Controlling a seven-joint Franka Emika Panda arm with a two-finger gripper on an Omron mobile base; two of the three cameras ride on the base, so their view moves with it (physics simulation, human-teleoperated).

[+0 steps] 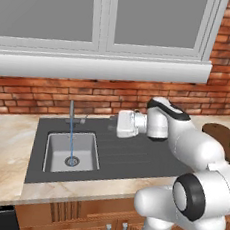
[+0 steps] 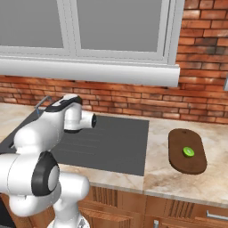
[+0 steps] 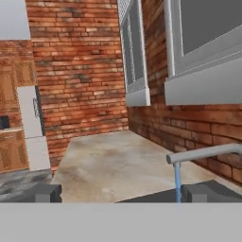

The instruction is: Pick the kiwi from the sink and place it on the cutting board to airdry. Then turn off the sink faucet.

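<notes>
I have the gripper (image 3: 120, 193) wide open and holding nothing, level above the ribbed surround, pointing at the sink faucet (image 1: 71, 113), whose spout crosses just ahead of the fingertips (image 3: 203, 191) in hand view. Water is running into the sink (image 1: 72, 151). The kiwi (image 2: 188, 152) sits on the cutting board (image 2: 187, 150), well to the right, so I judge the placing done. Faucet shutoff is in hand; next I need to reach the side lever and push it.
</notes>
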